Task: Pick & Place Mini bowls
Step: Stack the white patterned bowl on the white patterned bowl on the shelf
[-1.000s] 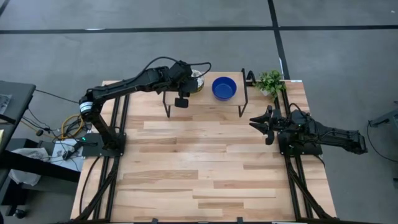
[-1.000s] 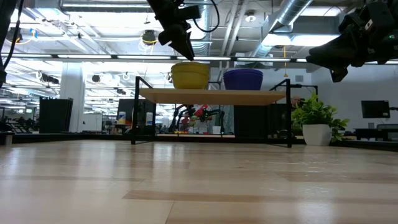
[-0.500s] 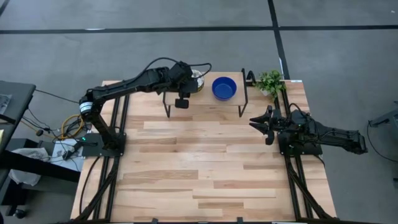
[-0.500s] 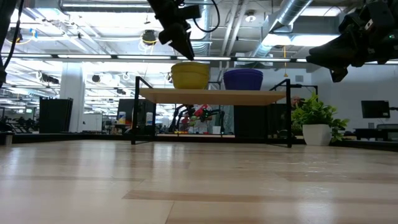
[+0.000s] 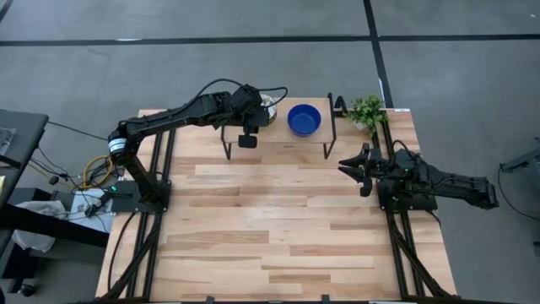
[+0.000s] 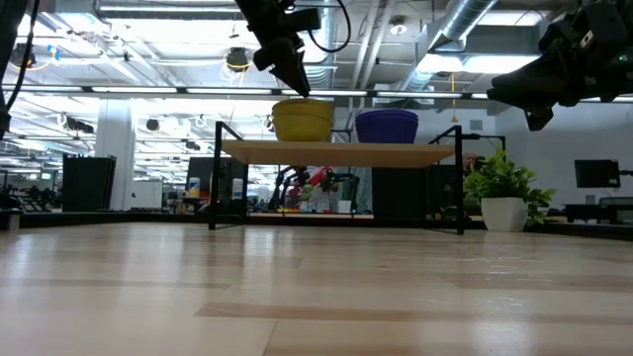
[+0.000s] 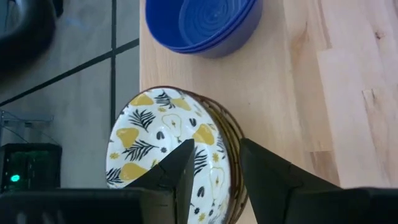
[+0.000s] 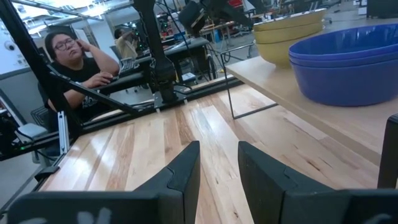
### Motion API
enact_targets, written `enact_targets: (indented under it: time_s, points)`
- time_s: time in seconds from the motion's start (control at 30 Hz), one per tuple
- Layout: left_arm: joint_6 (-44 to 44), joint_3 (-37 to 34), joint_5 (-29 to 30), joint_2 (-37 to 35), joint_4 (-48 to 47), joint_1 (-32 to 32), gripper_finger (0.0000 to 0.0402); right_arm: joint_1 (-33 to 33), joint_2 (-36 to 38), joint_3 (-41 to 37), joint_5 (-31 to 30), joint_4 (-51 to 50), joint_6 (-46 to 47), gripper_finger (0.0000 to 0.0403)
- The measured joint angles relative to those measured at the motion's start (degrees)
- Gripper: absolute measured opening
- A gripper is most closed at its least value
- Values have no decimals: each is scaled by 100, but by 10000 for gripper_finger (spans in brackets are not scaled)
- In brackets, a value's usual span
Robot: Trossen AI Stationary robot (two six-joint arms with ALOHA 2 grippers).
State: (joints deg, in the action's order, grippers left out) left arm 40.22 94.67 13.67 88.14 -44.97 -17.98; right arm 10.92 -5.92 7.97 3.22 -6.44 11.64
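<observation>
I see my left gripper, jaws apart, poised over the pear-patterned bowl stack on the raised shelf, just beside the blue bowl stack. My right gripper, jaws apart, hangs over the desk.

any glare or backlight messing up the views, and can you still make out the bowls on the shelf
Low view: bright ceiling lights backlight the scene, so the left gripper and right gripper read as silhouettes, yet the yellow bowls and blue bowls stay clear. Left wrist view: even light, pear pattern sharp. High view: flat, no glare.
</observation>
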Motion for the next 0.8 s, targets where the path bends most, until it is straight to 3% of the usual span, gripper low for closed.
enact_targets:
  time_s: [0.47, 0.8]
  points:
    - [-67, -222, -56, 0, -60, 251, 127, 0, -1, -1, -2, 0, 0, 98]
    - [-17, -315, 299, -196, 135, 415, 127, -2, 1, -1, -3, 0, -4, 98]
